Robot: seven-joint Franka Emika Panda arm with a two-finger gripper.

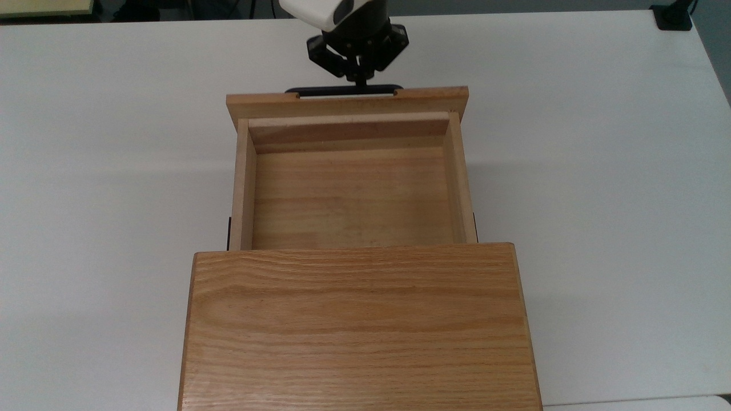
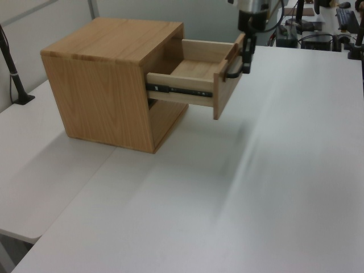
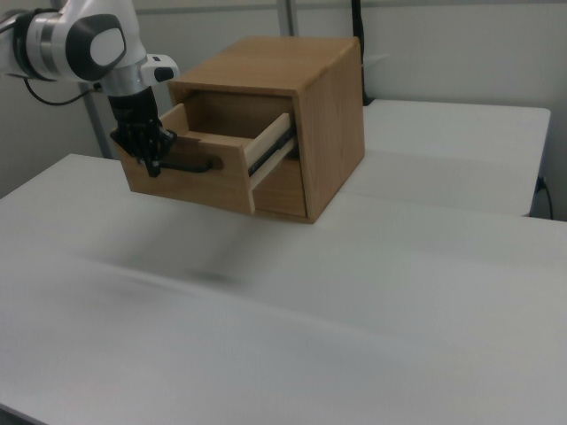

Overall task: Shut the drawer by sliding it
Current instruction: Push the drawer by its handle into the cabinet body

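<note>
The drawer [image 1: 348, 194] is a light wooden box standing well out of the cabinet [image 1: 360, 325], with nothing inside. Its wider front panel [image 1: 346, 104] carries a slim black bar handle [image 1: 320, 91]. My gripper [image 1: 361, 81] points down just beyond the panel, fingers shut, its tip against the middle of the handle. In the left view the gripper [image 2: 246, 63] hangs at the handle [image 2: 232, 71] in front of the drawer [image 2: 193, 73]. In the right view the gripper [image 3: 154, 165] touches the handle [image 3: 190, 166] on the drawer front [image 3: 208, 181].
The cabinet [image 2: 108, 91] stands on a white table [image 1: 571, 171] with open surface on both sides. A black slide rail [image 2: 176, 90] shows on the drawer's side. A black clamp mount [image 1: 674, 17] sits at the table's far corner, and a black pole [image 2: 12, 74] stands behind the cabinet.
</note>
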